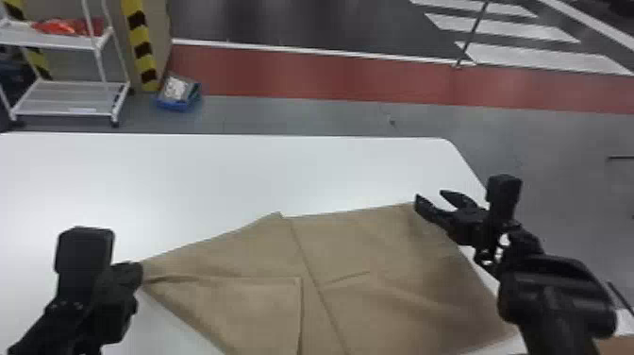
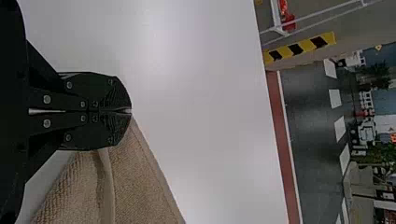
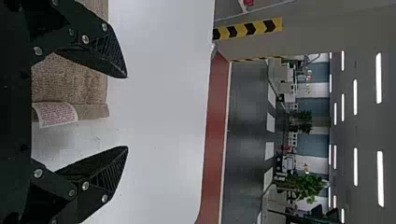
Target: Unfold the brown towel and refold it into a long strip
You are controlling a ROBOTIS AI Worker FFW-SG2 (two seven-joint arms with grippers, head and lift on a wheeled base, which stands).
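Between left fingers, brown towel corner

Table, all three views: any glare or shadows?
Head view: soft sheen on the white table, darker patch toward the right side of the towel, likely a shadow; left wrist view: small bright glare spot on the table; right wrist view: pale table, no hard glare spot, bright ceiling lights in the background.
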